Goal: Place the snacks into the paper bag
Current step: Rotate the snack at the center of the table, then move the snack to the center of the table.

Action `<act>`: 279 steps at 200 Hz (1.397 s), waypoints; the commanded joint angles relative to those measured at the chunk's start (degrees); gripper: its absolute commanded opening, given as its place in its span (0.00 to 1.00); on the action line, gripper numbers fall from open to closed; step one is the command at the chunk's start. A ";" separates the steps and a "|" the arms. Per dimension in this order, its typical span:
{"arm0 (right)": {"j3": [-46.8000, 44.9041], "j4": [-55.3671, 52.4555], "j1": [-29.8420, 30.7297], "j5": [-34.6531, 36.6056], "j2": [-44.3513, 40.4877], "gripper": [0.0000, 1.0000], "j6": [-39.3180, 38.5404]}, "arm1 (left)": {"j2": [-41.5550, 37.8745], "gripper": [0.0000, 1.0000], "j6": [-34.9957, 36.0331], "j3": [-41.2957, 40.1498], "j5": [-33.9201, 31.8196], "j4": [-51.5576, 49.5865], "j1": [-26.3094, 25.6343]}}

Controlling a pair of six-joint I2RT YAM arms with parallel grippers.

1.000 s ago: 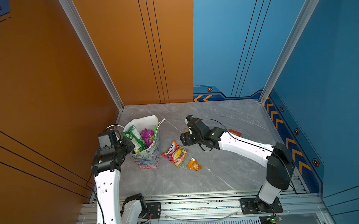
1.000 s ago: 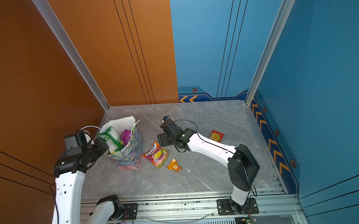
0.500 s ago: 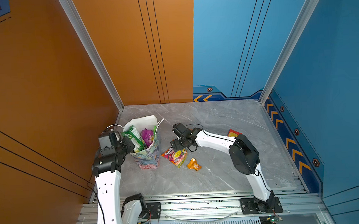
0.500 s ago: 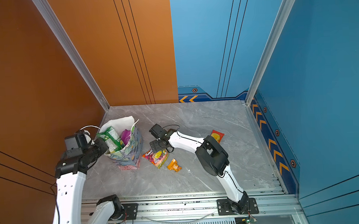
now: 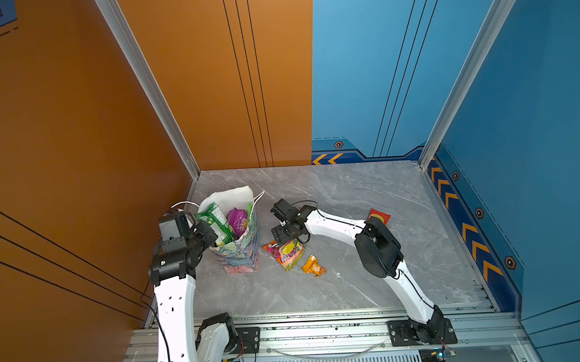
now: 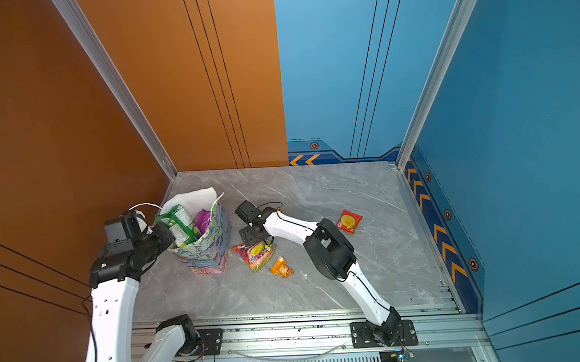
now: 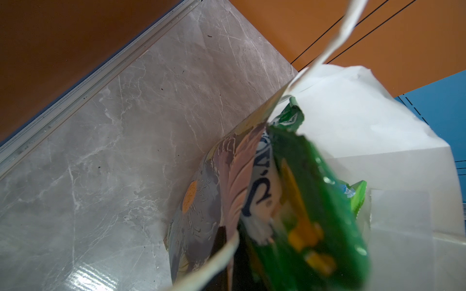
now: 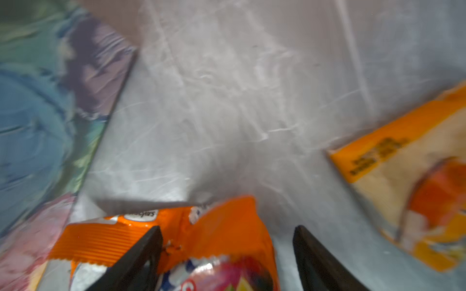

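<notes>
Grey veined marble [image 5: 353, 280] makes a hard, glossy bed, so flat foil packets have to be taken by an edge. Accordingly the right gripper [image 8: 227, 228] has its black fingers [image 8: 141, 254] spread, straddling the crimped orange end seal of the multicoloured packet [image 5: 286, 254] without pinching it yet; closing here looks like the next step. That packet lies flat just at three o'clock of the paper bag [image 5: 241, 258], which stands at the table's nine o'clock. A small orange packet [image 5: 313, 265] lies apart at the multicoloured one's four o'clock, and a red packet [image 5: 379, 215] sits well off toward the table's two o'clock. The left gripper [image 5: 212, 237] is pressed together on the bag's rim at its nine o'clock side, apparently to hold the soft, creased floral paper upright and its white mouth open. Inside, a crinkly green chips packet [image 5: 216, 223] and a magenta pouch [image 5: 238, 221] poke up past the rim.
</notes>
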 commanded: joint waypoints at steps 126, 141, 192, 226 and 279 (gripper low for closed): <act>-33.07 5.54 -6.05 0.36 -28.31 0.71 12.15 | -0.30 0.00 1.19 -2.01 0.38 2.43 1.17; -32.85 7.16 -6.35 -2.96 -28.57 0.72 11.38 | -0.24 0.00 1.12 -2.02 0.41 2.50 1.17; -21.53 2.25 -6.90 -12.00 -19.29 0.76 3.12 | -0.25 0.00 1.14 -2.11 0.70 2.55 1.31; -16.24 -1.92 -8.16 -13.55 -15.13 0.76 -0.87 | -0.16 0.00 1.20 -2.18 0.84 2.69 1.35; -14.16 -5.68 -8.07 -13.76 -10.75 0.72 -2.89 | 0.07 0.00 0.98 -2.15 1.10 2.77 1.44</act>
